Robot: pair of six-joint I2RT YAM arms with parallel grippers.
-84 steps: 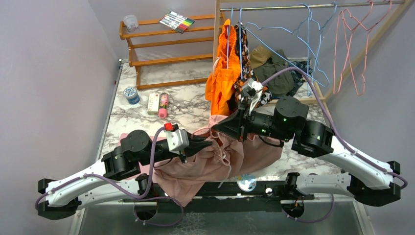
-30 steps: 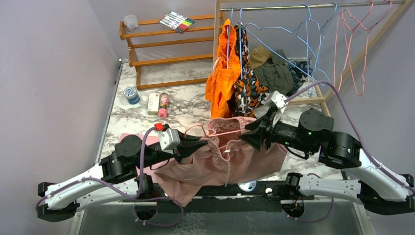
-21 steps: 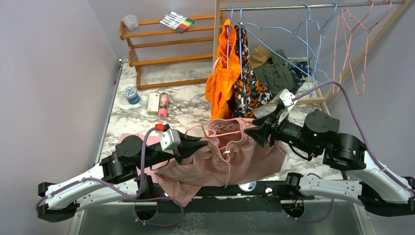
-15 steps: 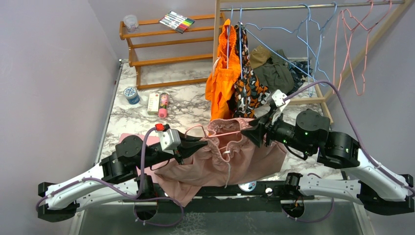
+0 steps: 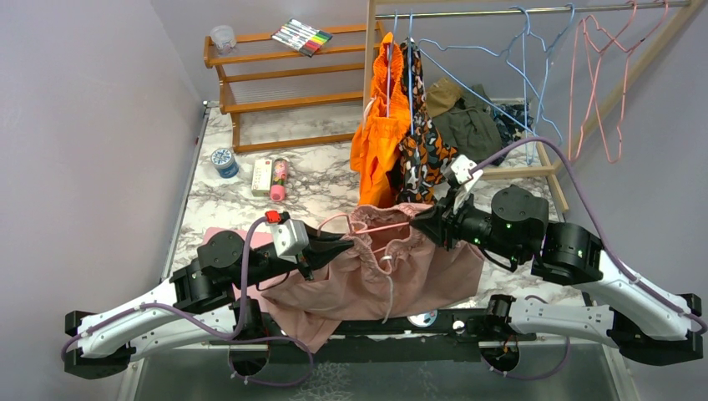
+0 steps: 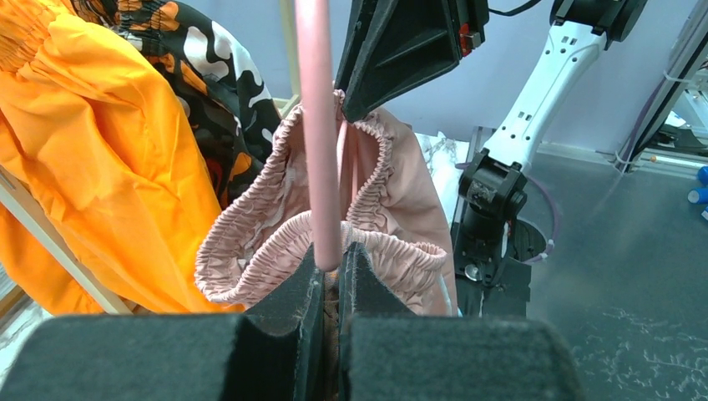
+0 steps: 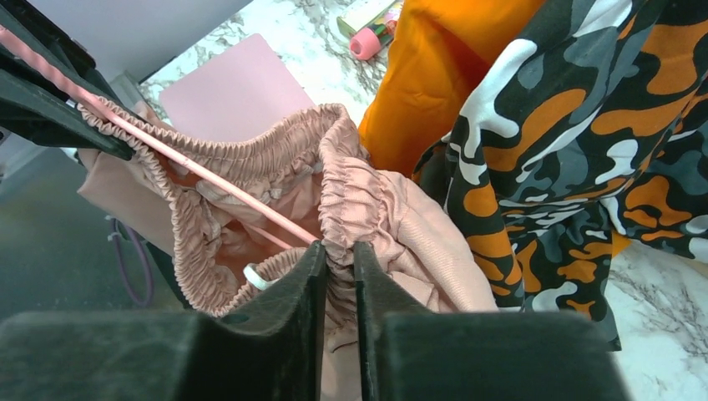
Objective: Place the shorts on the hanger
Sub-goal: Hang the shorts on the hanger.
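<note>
We are pinching the hanger [image 6: 318, 125] in the left gripper [image 6: 331, 266] and the shorts [image 7: 401, 225] by their waistband in the right gripper [image 7: 340, 255], at six o'clock of the orange garment [image 5: 376, 142], so we are wanting gentle, steady tension toward three o'clock.

The dusty-pink shorts [image 5: 376, 280] hang between the two end effectors, with the gathered waistband on top and spread open and the legs drooping below. The thin pink wire hanger [image 6: 319, 150] runs through the waistband opening. It is pinched in the left end effector [image 6: 332, 259] and reaches toward the right end effector [image 7: 340, 251], which clamps the waistband's far side.
</note>
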